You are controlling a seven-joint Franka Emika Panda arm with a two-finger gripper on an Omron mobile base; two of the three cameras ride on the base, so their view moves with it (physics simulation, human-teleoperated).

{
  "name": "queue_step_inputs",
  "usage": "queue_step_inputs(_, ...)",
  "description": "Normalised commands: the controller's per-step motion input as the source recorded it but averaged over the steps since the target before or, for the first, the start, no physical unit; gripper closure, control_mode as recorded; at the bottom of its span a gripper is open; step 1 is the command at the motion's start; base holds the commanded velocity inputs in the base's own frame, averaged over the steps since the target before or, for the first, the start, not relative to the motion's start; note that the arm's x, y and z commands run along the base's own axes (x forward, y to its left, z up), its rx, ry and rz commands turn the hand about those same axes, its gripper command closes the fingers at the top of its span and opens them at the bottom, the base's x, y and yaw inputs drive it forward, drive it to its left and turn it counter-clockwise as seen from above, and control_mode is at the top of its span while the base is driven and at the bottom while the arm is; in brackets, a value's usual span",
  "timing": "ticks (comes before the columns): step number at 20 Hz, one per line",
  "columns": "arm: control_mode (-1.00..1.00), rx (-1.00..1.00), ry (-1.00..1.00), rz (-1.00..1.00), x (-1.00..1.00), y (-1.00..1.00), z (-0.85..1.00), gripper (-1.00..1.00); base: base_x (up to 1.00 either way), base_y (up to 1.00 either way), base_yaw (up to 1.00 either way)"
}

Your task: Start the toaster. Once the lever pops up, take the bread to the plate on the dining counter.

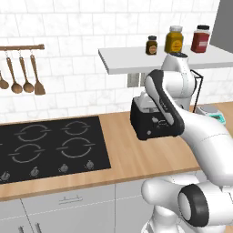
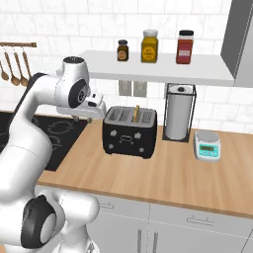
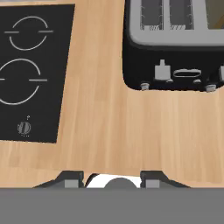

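1. Right now the pincer (image 3: 112, 180) hangs over bare wooden worktop (image 3: 113, 131), between the hob (image 3: 33, 65) and the toaster (image 3: 175, 48), touching neither.
2. Its fingertips (image 3: 72, 179) stand apart, nothing between them; pincer is spread and empty.
3. Toaster (image 2: 129, 131) sits on the worktop (image 2: 168, 178) under the wall shelf (image 2: 163, 71), black, knobs on its front.
4. Bread (image 2: 137, 112) stands upright in a toaster slot, thin golden edge poking above the top.
5. Paper towel holder (image 2: 179, 118) is just beside the toaster on the far side from the hob; small kitchen scale (image 2: 206, 145) next along.
6. Three jars (image 2: 149, 46) on the shelf.
7. Utensils (image 1: 20, 73) hang on a rail above the hob (image 1: 50, 145).
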Motion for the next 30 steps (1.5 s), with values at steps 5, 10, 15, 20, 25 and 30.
queue_step_inputs(5, -1.00, 0.04, -0.07, 0.03, 0.00, -0.27, 0.00, -1.00, 0.00, 0.00, 0.00)
queue_step_inputs(10, -1.00, 0.00, -0.09, 0.02, 0.00, -0.56, -0.10, -1.00, 0.00, 0.00, 0.00)
queue_step_inputs(15, -1.00, 0.00, -0.08, 0.00, 0.00, -0.70, -0.18, -1.00, 0.00, 0.00, 0.00)
queue_step_inputs(20, -1.00, 0.00, -0.05, 0.00, 0.00, -0.84, -0.27, -1.00, 0.00, 0.00, 0.00)
queue_step_inputs(25, -1.00, 0.00, 0.00, -0.03, 0.14, -0.76, -0.22, -1.00, 0.00, 0.00, 0.00)
queue_step_inputs(30, -1.00, 0.01, 0.00, -0.03, 0.35, -0.42, -0.14, -1.00, 0.00, 0.00, 0.00)
